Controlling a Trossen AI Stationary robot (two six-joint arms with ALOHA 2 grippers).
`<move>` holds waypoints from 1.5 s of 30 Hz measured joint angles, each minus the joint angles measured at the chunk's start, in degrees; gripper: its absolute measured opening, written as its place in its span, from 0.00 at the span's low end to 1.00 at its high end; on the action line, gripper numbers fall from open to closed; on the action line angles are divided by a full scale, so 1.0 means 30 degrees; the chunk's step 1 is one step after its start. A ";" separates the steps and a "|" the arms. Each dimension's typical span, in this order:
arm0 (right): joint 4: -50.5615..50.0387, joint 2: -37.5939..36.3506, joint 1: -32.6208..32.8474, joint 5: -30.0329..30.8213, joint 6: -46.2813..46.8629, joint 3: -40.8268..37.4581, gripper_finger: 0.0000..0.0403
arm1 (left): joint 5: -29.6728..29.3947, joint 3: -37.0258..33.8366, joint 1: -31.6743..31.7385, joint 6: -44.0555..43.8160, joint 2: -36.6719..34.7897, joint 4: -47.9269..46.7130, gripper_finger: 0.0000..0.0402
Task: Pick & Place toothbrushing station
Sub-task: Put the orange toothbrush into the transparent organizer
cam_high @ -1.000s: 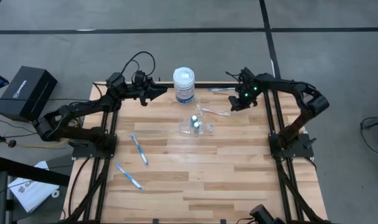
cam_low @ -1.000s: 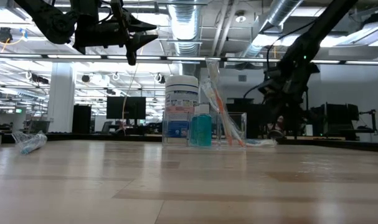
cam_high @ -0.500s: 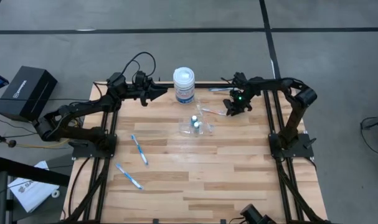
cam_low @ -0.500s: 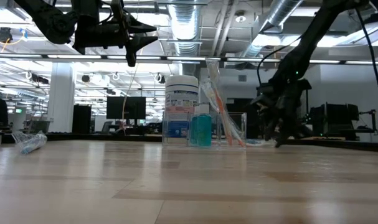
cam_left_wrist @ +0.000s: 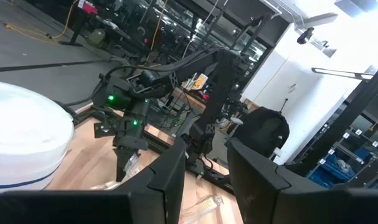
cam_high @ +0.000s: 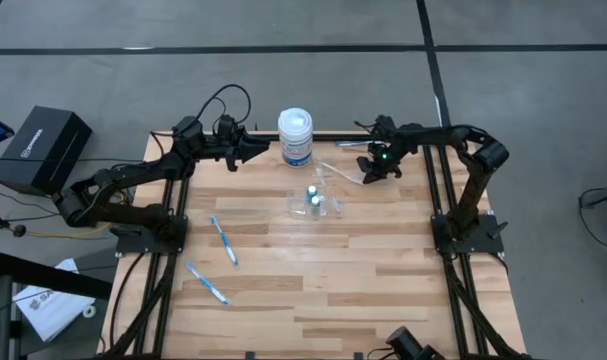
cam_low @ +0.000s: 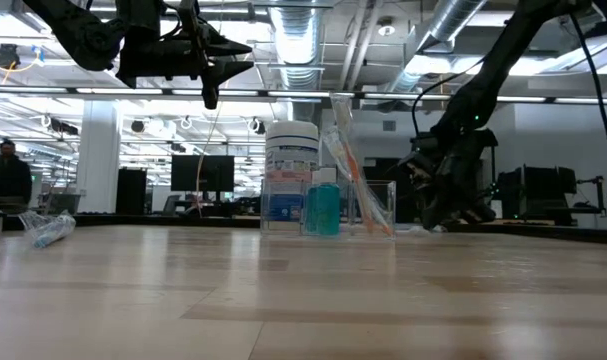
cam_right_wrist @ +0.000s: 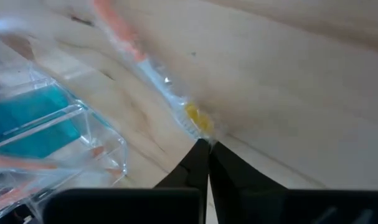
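Note:
The see-through holder [cam_high: 313,203] stands mid-table with two small white-capped bottles and a wrapped orange toothbrush [cam_low: 345,150] leaning in it. Another wrapped orange-and-white toothbrush [cam_high: 345,176] lies flat on the wood to its far right. My right gripper [cam_high: 367,180] is down at that brush's right end, shut on it. Two blue-and-white toothbrushes [cam_high: 223,241] [cam_high: 207,283] lie on the left half, and a third one [cam_high: 351,145] lies at the far edge. My left gripper [cam_high: 264,148] hovers high beside the white jar [cam_high: 295,137], open with nothing between its fingers. My right gripper pinches the end of the toothbrush's clear wrapper [cam_right_wrist: 198,127] between its two fingertips [cam_right_wrist: 197,155]. It comes slanting down from the table's right, roughly in line with the brush. The brush lies flat on the table and points toward the white jar.
The white jar with a blue label stands at the far edge, just beyond the holder. A black box [cam_high: 43,148] sits off the table's left. The middle of the near half of the table top [cam_high: 323,300] is bare wood. A person [cam_low: 5,175] shows far off in the room.
My right gripper has come down and toward the table's left, to the end of the lying wrapped toothbrush. Its fingers stood apart half a second ago and have shut on the wrapper's end. The brush has stayed on the table.

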 joint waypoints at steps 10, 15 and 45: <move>-0.4958 -0.3375 -0.0445 0.0140 -0.1264 0.1390 0.00 | -0.0106 0.0000 0.0005 0.0162 0.0000 0.0025 0.29; -1.0148 -0.5342 -0.0179 0.1521 -0.3001 0.3440 0.00 | -0.0114 0.0000 0.0001 0.0186 0.0000 0.0073 0.29; -1.9175 -0.7387 0.5305 0.0370 0.0046 1.5373 0.00 | 0.0392 0.0000 0.0006 0.0219 0.0000 0.0072 0.29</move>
